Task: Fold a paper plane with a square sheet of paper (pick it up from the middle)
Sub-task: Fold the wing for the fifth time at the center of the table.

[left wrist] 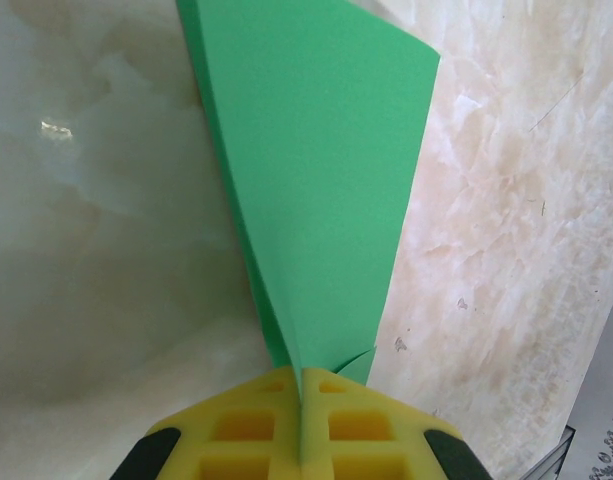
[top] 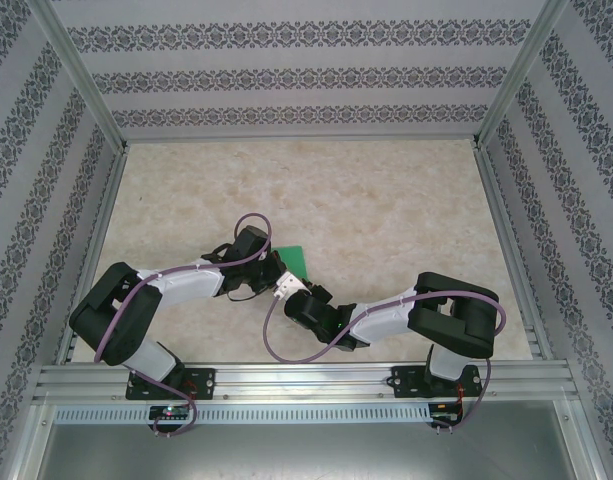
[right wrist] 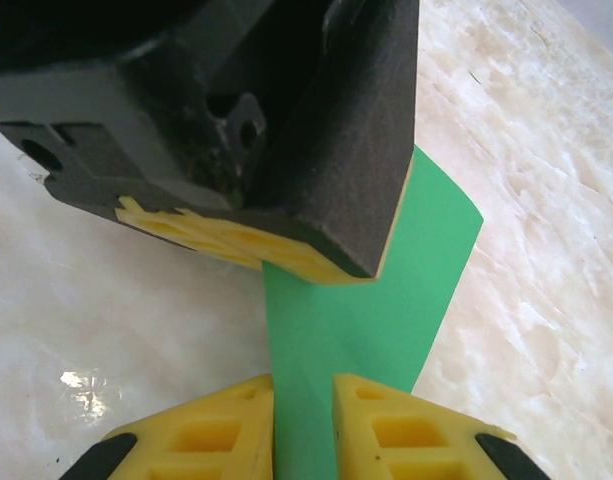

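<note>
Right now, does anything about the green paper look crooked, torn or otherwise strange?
Nothing looks torn or spilled. The bright green folded sheet of paper is pinched in the shut left gripper. Close to its pads, a small corner pokes out beside the crease, so the folded layers seem slightly misaligned.

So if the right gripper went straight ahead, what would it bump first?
Probably the left gripper, which sits just ahead, shut on the green paper. That paper reaches in between the jaws of the right gripper too, though depth is hard to judge.
</note>
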### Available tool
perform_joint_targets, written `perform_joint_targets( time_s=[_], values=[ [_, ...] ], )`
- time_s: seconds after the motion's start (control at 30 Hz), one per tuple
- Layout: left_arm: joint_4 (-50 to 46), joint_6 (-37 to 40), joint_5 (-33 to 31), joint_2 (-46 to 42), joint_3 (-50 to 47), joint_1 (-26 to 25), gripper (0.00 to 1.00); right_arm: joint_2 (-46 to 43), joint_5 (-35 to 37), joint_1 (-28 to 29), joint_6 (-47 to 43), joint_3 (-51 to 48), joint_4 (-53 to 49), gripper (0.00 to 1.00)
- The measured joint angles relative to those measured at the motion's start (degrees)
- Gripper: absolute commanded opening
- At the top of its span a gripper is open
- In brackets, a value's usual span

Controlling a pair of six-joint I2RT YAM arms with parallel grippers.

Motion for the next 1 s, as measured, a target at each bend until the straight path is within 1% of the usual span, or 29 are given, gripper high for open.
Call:
perform_joint_targets(
  time_s=[0.3, 0.43, 0.53, 0.63, 0.7, 0.73, 0.8, 0.87, 0.9, 0.97, 1.0],
  values=[
    [-0.2, 0.0, 0.0, 0.0, 0.5, 0.0, 0.04, 0.4, 0.0, 0.0, 0.0, 0.0, -0.9, 0.22],
    [-0.9, 0.0, -0.4, 0.0, 0.6, 0.0, 0.05, 0.4, 0.2, 0.6, 0.0, 0.0, -1.3, 0.19],
    [-1.2, 0.0, -0.5, 0.0, 0.6, 0.0, 0.05, 0.4, 0.2, 0.7, 0.0, 0.0, -1.4, 0.19],
    [-1.3, 0.0, -0.7, 0.0, 0.6, 0.0, 0.07, 0.4, 0.2, 0.7, 0.0, 0.0, -1.5, 0.14],
    [-1.3, 0.0, -0.7, 0.0, 0.6, 0.0, 0.11, 0.4, 0.2, 0.7, 0.2, 0.0, -1.5, 0.1],
    [-1.3, 0.0, -0.6, 0.0, 0.6, 0.0, 0.13, 0.4, 0.3, 0.7, 0.3, 0.0, -1.5, 0.09],
    [-1.4, 0.1, -0.7, -0.1, 0.6, 0.0, 0.21, 0.4, 0.7, 0.7, 0.6, 0.0, -1.5, 0.04],
    [-2.3, 0.3, -0.9, -0.7, 0.6, 0.0, 0.29, 0.4, 0.9, 0.7, 1.1, 0.0, -1.5, 0.03],
    [-3.0, 0.4, -1.1, -1.4, 0.6, 0.0, 0.35, 0.4, 1.1, 0.7, 1.3, -0.1, -1.4, 0.03],
    [-4.9, 0.9, -1.9, -3.2, 0.7, 0.0, 0.4, 0.4, 1.1, 0.7, 1.6, -0.4, -1.1, 0.03],
    [-6.1, 1.2, -2.6, -4.4, 0.7, 0.0, 0.44, 0.5, 1.0, 0.7, 1.7, -0.7, -0.8, 0.02]
  ],
)
